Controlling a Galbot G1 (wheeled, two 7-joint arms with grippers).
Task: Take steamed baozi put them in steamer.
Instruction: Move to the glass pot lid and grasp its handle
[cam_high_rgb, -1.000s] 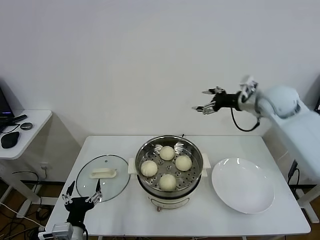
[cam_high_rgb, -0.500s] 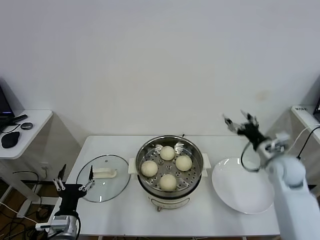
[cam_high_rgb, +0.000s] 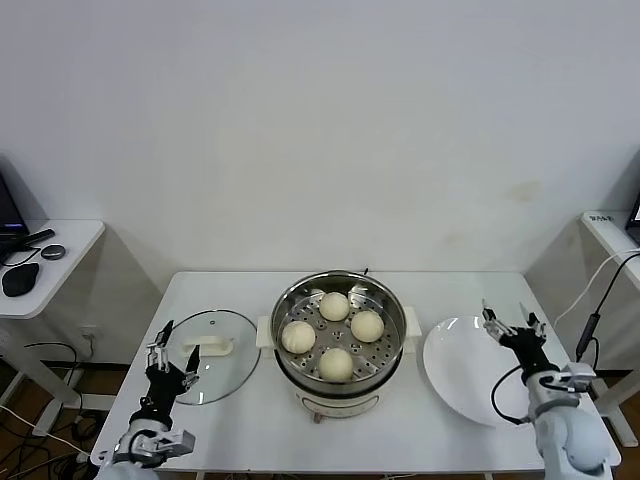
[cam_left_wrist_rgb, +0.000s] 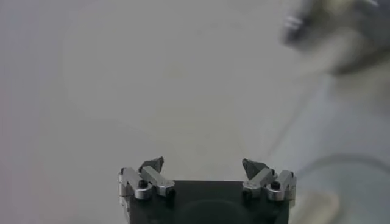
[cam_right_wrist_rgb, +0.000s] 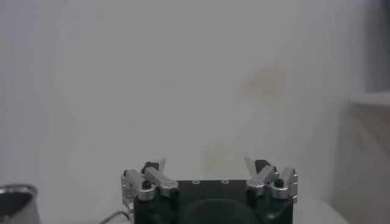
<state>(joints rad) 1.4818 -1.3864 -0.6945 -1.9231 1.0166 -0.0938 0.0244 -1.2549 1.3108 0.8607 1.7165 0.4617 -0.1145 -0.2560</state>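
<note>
Four cream-white baozi (cam_high_rgb: 335, 336) lie on the perforated floor of the steel steamer (cam_high_rgb: 290, 300) at the table's middle. My left gripper (cam_high_rgb: 172, 346) is open and empty, raised at the table's front left, over the edge of the glass lid. My right gripper (cam_high_rgb: 509, 319) is open and empty, raised well above the table at the right. In the left wrist view (cam_left_wrist_rgb: 203, 165) and the right wrist view (cam_right_wrist_rgb: 207, 165) the jaws stand wide apart with only wall between them.
A round glass lid (cam_high_rgb: 228, 365) with a white handle lies left of the steamer. A flat white plate (cam_high_rgb: 470, 385) lies to its right. A side table (cam_high_rgb: 70, 240) with dark items stands at far left. A cable hangs at far right.
My right arm swung down from high at the back right to well above the table by the plate. My left gripper shifted right and a little up at the lid's edge.
</note>
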